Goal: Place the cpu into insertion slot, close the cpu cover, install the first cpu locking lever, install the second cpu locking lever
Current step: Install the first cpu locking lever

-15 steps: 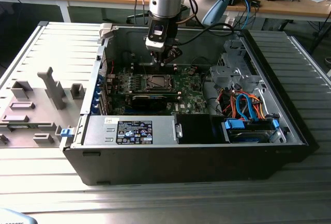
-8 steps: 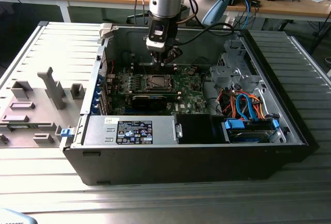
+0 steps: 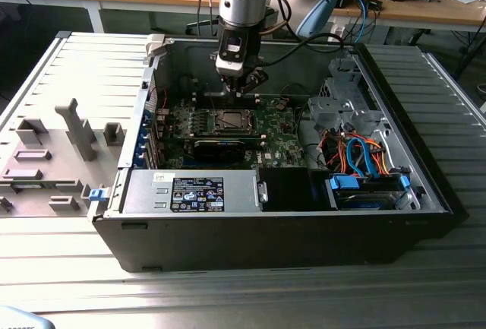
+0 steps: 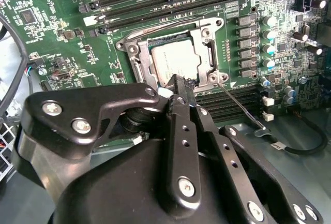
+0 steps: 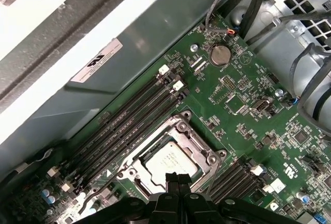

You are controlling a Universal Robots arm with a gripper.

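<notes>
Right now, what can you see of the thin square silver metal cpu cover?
In the second wrist view the cpu cover is a thin silver metal frame with a large square opening. It lies flat on the green board, framing the dull grey square cpu that shows through it. The black gripper, shut, sits at one edge; contact is unclear.
</notes>
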